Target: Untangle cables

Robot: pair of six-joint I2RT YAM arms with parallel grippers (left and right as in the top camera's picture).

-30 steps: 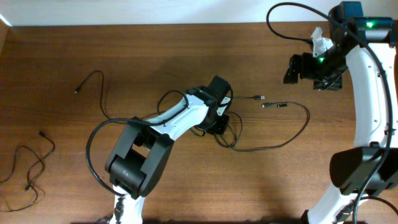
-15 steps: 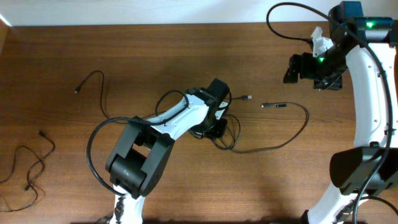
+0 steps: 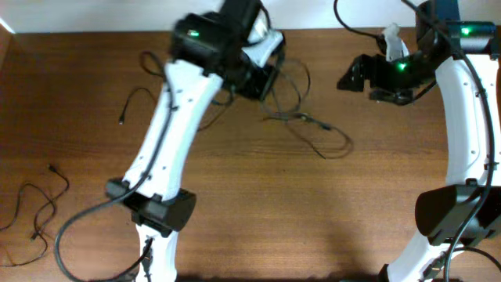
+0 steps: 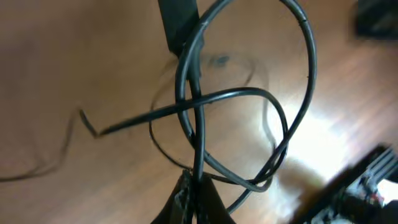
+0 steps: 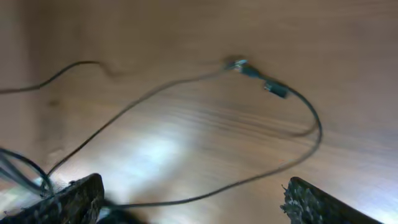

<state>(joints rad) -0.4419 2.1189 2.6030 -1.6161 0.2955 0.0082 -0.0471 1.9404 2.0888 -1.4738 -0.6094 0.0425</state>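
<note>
Black cable (image 4: 200, 124) pinched in left claw (image 4: 193, 185), that arm stretched far forward; right claw (image 5: 193, 193) spread wide.

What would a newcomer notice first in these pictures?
The left arm reaches to the far edge of the table, its fingers shut on a looped tangle of black cable held above the wood. The right fingers are open, with the trailing end and its plugs in their view. A separate cable lies at the near left edge.
</note>
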